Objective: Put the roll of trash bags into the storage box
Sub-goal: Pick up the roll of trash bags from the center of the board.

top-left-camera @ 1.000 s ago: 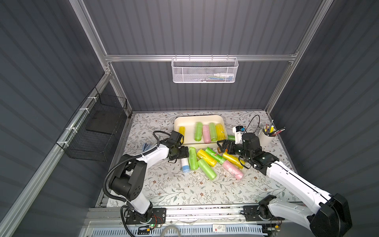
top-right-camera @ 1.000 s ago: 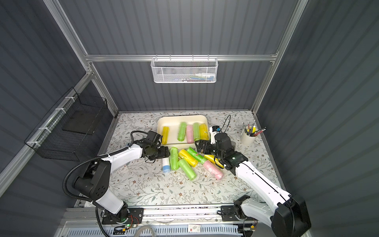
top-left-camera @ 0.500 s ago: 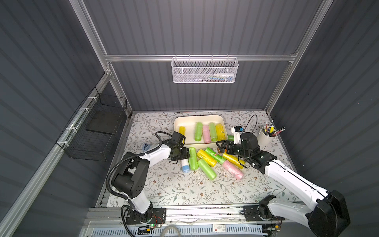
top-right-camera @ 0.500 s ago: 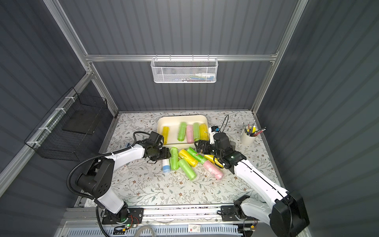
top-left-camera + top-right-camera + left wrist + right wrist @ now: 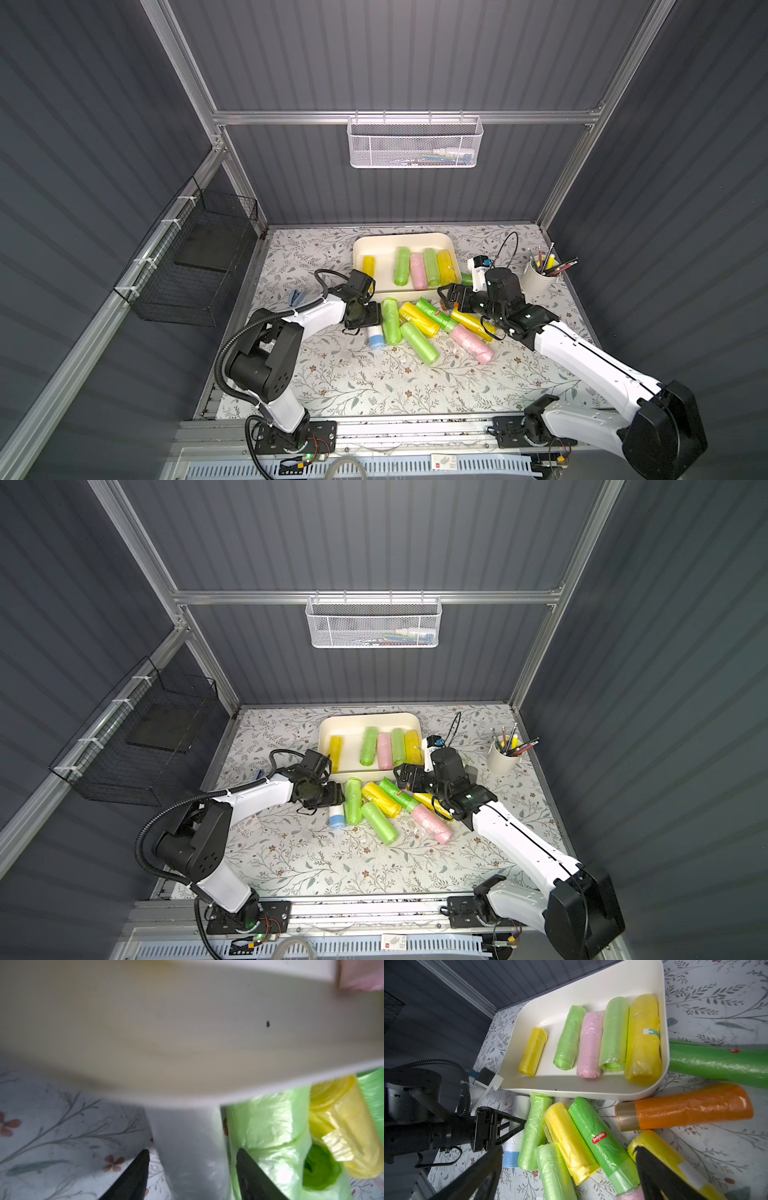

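Floral counter (image 5: 374, 374): your left end effector (image 5: 192, 1151) straddles the white roll (image 5: 375, 334) lying just outside the storage box (image 5: 384, 253); grip cannot be told. Your right end effector (image 5: 569, 1149) gapes wide over loose rolls (image 5: 602, 1147).

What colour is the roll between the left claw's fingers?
The roll is white with a blue end, clearest in the right wrist view.
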Controlling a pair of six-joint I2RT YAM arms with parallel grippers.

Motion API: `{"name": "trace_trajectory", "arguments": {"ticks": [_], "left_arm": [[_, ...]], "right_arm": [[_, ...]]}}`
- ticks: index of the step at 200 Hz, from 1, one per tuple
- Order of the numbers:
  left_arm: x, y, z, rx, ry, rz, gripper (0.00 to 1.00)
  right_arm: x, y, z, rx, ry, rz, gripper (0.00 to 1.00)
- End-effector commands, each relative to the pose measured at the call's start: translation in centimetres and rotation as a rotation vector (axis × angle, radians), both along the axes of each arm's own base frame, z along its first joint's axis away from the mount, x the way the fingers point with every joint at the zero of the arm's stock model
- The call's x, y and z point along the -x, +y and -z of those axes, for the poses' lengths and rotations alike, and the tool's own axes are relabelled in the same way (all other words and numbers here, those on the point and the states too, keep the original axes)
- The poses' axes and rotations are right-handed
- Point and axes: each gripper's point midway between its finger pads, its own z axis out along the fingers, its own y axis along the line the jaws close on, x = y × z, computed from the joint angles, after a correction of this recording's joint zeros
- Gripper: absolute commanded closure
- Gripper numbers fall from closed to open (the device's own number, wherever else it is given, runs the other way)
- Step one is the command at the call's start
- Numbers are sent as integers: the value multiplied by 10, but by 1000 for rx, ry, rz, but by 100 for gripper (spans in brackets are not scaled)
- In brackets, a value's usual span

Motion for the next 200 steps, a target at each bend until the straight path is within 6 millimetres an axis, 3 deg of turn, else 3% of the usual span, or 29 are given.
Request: {"name": "trace_trajectory", "arguments": {"ticks": [1, 108, 143, 200], "left_arm": [[11, 7, -1, -20, 9, 1, 33], [9, 7, 4, -43, 19, 0, 45], [9, 8, 0, -6, -17, -32, 50], [8, 10, -6, -25, -31, -26, 58]], "right_arm": [[-3, 0, -6, 5, -10, 1, 1], [1, 2, -14, -53, -24, -2, 1], [-4, 18, -25, -104, -19, -53, 1], [-8, 26, -30, -135, -14, -68, 1]]}}
